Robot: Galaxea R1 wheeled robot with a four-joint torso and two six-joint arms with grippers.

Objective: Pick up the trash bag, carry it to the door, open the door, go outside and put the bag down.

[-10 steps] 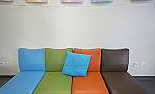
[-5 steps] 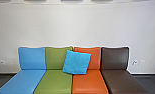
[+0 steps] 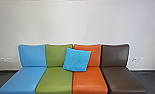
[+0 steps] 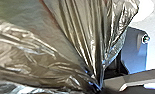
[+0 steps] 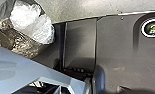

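Pinching the trash bag tightly in the left gripper, with the folds drawn to one point, probably in order to carry the weight safely; for the right gripper, cannot tell whether spread or pressed together. Holding the bag near the dark plate of the robot, perhaps for more steady driving, with whitish plastic showing at its opening. Farther out, facing the coloured seats placed along the wall, with the blue cushion leaning there, likely for comfort.
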